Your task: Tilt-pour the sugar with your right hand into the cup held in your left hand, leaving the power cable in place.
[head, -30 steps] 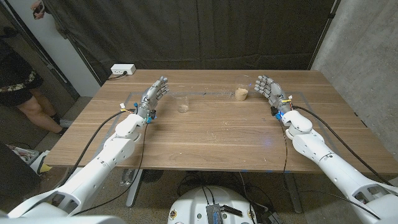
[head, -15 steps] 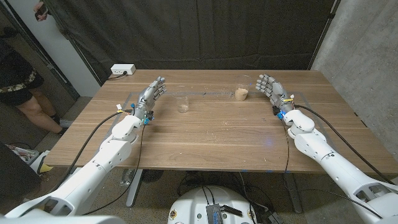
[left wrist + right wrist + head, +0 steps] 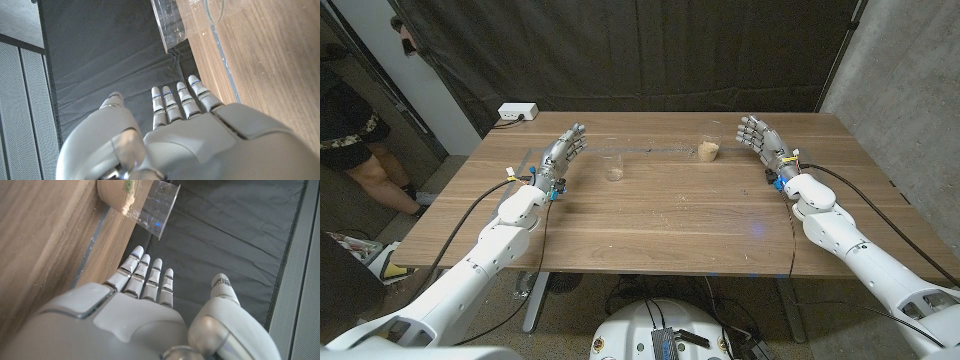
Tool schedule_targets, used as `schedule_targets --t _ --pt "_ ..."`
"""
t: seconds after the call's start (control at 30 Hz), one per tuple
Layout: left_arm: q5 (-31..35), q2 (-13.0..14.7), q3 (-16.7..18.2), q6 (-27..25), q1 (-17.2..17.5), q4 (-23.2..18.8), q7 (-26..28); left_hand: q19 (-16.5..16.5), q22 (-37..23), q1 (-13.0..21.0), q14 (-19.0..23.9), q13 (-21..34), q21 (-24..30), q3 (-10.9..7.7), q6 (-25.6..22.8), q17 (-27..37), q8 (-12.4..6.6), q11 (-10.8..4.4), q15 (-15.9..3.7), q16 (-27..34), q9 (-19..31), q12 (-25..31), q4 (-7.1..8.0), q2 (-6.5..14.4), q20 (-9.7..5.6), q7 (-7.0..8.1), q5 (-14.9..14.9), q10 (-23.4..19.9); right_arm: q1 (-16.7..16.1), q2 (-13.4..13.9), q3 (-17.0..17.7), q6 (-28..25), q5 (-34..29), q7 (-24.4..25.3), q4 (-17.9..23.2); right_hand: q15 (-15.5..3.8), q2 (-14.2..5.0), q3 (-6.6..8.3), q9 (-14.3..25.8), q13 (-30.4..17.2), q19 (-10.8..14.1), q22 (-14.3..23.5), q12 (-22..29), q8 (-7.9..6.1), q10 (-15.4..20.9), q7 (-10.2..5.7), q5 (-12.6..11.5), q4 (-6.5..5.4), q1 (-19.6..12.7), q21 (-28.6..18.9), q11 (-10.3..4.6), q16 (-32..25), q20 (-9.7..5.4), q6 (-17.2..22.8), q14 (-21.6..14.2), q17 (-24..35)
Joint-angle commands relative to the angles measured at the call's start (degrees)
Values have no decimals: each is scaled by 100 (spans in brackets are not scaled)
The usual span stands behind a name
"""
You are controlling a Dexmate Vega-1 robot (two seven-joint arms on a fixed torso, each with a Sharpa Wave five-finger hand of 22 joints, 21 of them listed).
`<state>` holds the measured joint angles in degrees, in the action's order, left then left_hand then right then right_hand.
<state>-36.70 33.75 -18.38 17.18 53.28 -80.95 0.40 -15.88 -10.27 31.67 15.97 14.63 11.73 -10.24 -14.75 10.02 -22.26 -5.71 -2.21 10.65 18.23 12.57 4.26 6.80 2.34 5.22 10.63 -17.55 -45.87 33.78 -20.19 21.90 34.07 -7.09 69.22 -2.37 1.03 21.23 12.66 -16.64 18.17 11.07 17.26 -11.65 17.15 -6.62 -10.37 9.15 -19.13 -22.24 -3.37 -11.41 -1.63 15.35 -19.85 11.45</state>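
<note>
A clear cup holding brown sugar (image 3: 709, 146) stands on the wooden table (image 3: 660, 215) toward the back, right of middle. My right hand (image 3: 761, 141) is open a short way to its right, fingers spread and not touching it. An empty clear cup (image 3: 614, 167) stands left of middle. My left hand (image 3: 566, 151) is open just left of that cup, apart from it. In the left wrist view my left hand (image 3: 190, 135) reaches toward the empty cup (image 3: 175, 20). The right wrist view has my right hand (image 3: 125, 315) with its fingers extended toward the sugar cup (image 3: 137, 197).
A white power strip (image 3: 517, 112) lies at the table's back left corner. Faint blue marks (image 3: 535, 152) run across the table near both cups. A person (image 3: 350, 130) stands beyond the table's left side. Black curtains hang behind the table.
My right arm and hand have shifted slightly to the right, a bit further from the sugar cup. The left hand has barely moved. Both cups stand where they were.
</note>
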Motion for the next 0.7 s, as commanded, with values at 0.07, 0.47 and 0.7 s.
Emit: schedule_targets --t 0.07,0.47,0.7 --pt "98 81 -28 -118 30 -183 108 -99 -29 38 65 18 40 -30 -43 24 -31 -9 -454 35 19 54 5 -7 -11 19 22 -60 270 208 -124 240 -239 -457 -482 -680 88 -19 27 -32 -24 8 -15 15 -58 -5 -9 1 -27 19 -1 22 48 -47 67 8" --pt "146 161 3 -201 198 -420 273 -109 -31 41 78 21 42 -37 -67 25 -37 -28 -459 35 20 61 0 -7 -8 5 23 -84 475 317 -257 496 -546 -586 -900 -681 126 -31 22 -37 -25 8 -16 14 -67 -40 -25 -22 -12 39 -21 10 53 -97 82 14" --pt "197 128 -29 -116 168 -350 232 -115 -31 44 94 22 43 -40 -85 25 -43 -18 -475 38 21 68 -5 -9 -11 9 24 -105 550 405 -310 686 -764 -549 -1068 -679 149 -39 20 -40 -29 8 -28 17 -98 -42 -32 -32 -2 52 -35 7 56 -132 96 17"
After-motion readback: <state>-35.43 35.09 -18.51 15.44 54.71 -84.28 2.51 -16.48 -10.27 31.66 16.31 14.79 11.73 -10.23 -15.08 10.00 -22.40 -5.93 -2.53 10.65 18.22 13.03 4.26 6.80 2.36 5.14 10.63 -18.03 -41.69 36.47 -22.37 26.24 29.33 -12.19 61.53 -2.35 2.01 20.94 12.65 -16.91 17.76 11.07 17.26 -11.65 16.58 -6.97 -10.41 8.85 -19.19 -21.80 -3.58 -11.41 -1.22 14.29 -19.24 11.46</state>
